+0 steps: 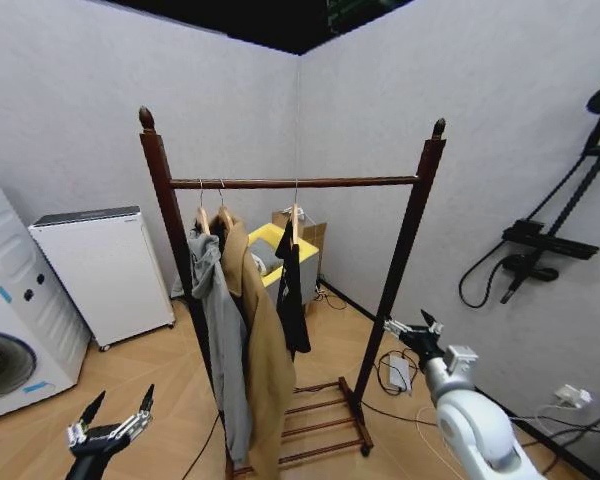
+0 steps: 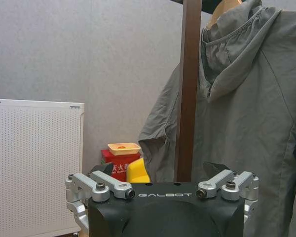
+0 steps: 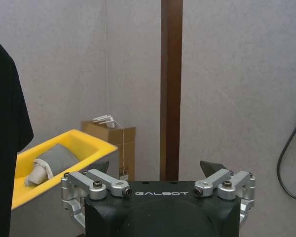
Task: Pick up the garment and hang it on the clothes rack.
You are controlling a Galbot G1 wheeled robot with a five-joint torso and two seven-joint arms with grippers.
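Seen from the head camera, the clothes rack (image 1: 292, 183) stands in a corner of grey walls, its horizontal bar carrying three hangers: a grey hooded jacket (image 1: 218, 330) and a long tan coat (image 1: 260, 350) crowd the left upright, while the garment (image 1: 292, 292), a black short-sleeved top on a light wooden hanger, hangs near the middle of the bar. The left hand (image 1: 117, 408) hovers low in the foreground, below and to the left of the jacket, fingers spread wide and holding nothing. The right hand (image 1: 411, 324) is raised just beside the rack's right upright, to the right of the garment and apart from it, fingers parted and empty. A washing machine (image 1: 10, 330) and a white cabinet (image 1: 105, 275) stand beyond the left hand; a black shower stand (image 1: 550, 245) is fixed to the wall past the right hand. In the left wrist view, the left hand (image 2: 161, 170) faces the left upright with the jacket draped just past it, fingers wide apart. In the right wrist view, the right hand (image 3: 158, 168) points at the right upright, open and empty, with the garment (image 3: 7, 143) off to one side and a yellow tray (image 3: 64, 163) farther back.
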